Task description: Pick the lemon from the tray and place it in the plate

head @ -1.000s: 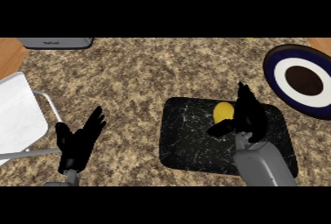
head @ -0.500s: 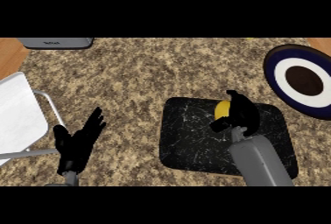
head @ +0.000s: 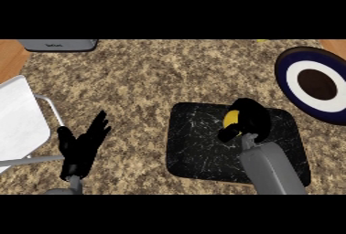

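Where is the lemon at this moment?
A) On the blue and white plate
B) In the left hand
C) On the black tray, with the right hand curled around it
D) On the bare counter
C: the lemon lies over the black tray, with the right hand curled around it.

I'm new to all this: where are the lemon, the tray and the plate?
lemon (head: 230,118), head view, its visible yellow side.
tray (head: 196,146), head view, bare dark surface.
plate (head: 294,68), head view, dark blue rim.
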Robot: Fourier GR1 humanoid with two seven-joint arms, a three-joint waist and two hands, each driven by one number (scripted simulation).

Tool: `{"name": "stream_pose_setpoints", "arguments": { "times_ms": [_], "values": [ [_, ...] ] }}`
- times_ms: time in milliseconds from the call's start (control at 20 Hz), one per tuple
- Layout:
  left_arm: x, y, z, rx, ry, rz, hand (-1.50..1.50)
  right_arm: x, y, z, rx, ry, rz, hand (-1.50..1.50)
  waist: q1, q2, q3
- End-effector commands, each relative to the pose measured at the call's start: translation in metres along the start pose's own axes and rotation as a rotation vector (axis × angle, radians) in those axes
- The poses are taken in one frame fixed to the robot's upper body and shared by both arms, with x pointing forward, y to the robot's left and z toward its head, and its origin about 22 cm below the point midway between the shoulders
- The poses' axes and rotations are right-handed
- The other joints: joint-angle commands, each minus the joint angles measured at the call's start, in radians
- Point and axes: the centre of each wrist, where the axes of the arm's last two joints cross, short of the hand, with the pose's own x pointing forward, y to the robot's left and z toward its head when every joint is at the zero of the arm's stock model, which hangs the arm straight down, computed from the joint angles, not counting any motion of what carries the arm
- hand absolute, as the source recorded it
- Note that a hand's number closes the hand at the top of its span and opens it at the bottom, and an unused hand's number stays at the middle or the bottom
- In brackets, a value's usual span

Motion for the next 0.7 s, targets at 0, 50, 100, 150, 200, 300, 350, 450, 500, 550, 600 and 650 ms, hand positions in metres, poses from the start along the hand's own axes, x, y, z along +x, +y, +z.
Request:
{"name": "stream_pose_setpoints", "arguments": {
  "times_ms": [0,50,100,150,200,300,350,450,500,550,600,650],
  "values": [
    [-0.001,-0.007,-0.003,0.007,0.019,0.005,0.00,0.015,-0.020,0.017,-0.086,-0.037,0.037,1.50,-0.003,0.004,-0.002],
    [0.012,0.003,0.002,-0.021,0.010,0.009,0.00,-0.005,-0.008,0.006,-0.140,-0.046,0.025,1.50,-0.001,0.004,-0.001],
    [0.010,-0.005,0.006,-0.002,0.004,-0.011,0.00,0.008,-0.006,0.010,-0.208,-0.082,-0.033,1.50,0.003,0.004,-0.001],
    [-0.006,0.005,0.008,0.009,0.031,-0.013,0.00,0.012,-0.019,0.018,-0.302,-0.141,-0.095,1.50,-0.002,0.003,-0.001],
    [-0.005,-0.003,0.003,-0.023,0.009,-0.001,0.00,0.008,-0.043,-0.019,-0.404,-0.050,-0.117,1.50,0.014,0.012,-0.001],
    [0.010,-0.015,-0.003,-0.057,-0.005,-0.020,0.00,0.038,-0.062,-0.032,-0.514,0.118,-0.177,1.50,0.050,0.027,-0.001],
    [0.005,-0.020,-0.002,-0.058,-0.005,-0.020,0.00,0.040,-0.071,-0.037,-0.580,0.172,-0.205,1.50,0.065,0.034,-0.002],
    [0.010,-0.017,-0.002,-0.073,-0.025,-0.019,0.00,0.030,-0.096,-0.051,-0.685,0.280,-0.243,1.50,0.089,0.051,-0.003],
    [0.011,-0.014,-0.004,-0.082,-0.031,-0.034,0.00,0.037,-0.110,-0.053,-0.754,0.290,-0.242,1.50,0.101,0.054,-0.006],
    [0.019,-0.022,-0.007,-0.092,-0.037,-0.027,0.00,0.033,-0.117,-0.060,-0.825,0.306,-0.230,1.50,0.096,0.056,-0.004],
    [0.015,-0.028,-0.006,-0.100,-0.035,-0.025,0.00,0.034,-0.128,-0.064,-0.876,0.331,-0.234,1.50,0.105,0.057,-0.004],
    [0.018,-0.024,-0.005,-0.092,-0.047,-0.043,0.00,0.034,-0.129,-0.067,-0.913,0.352,-0.230,1.50,0.119,0.058,-0.003]
  ]
}}
